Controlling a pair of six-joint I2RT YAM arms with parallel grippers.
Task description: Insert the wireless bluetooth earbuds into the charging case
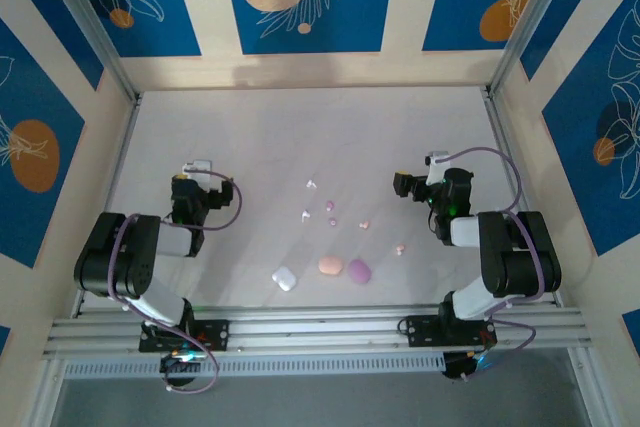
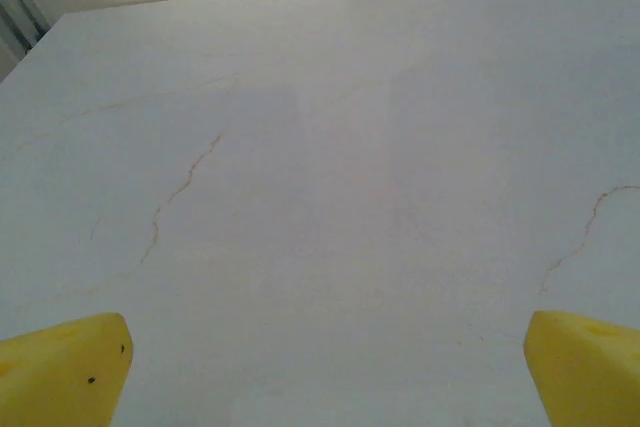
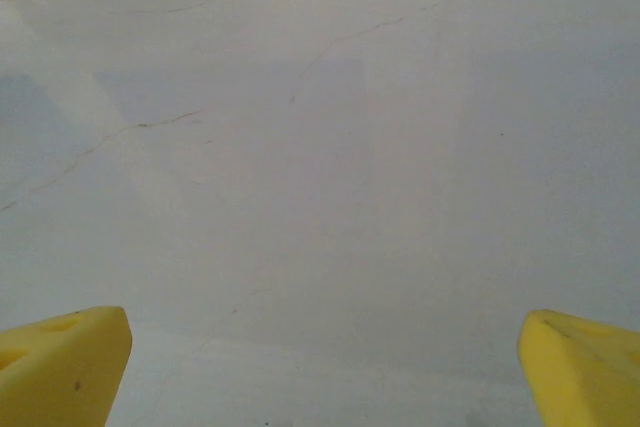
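Six tiny glossy plastic earbuds (image 1: 330, 205) in white, lilac and pale pink are seen scattered loose over the middle of the pale tabletop (image 1: 250, 127), between the two arms. Three smooth pebble-shaped charging cases (image 1: 330, 265), white, peach-pink and purple, are lined up closer to the near edge, just below the scatter; whether their lids are up cannot be told. The left gripper (image 1: 188, 187) (image 2: 325, 367) is held over the left part of the tabletop, yellow fingertips spread wide with nothing between them. The right gripper (image 1: 408, 185) (image 3: 325, 367) is likewise spread and empty over the right part. The earbuds lie inward of both sets of fingers and slightly toward the near edge. The two pale pink ones at the right of the scatter are judged nearer the right gripper. Long axes of the earbuds cannot be made out at this size.
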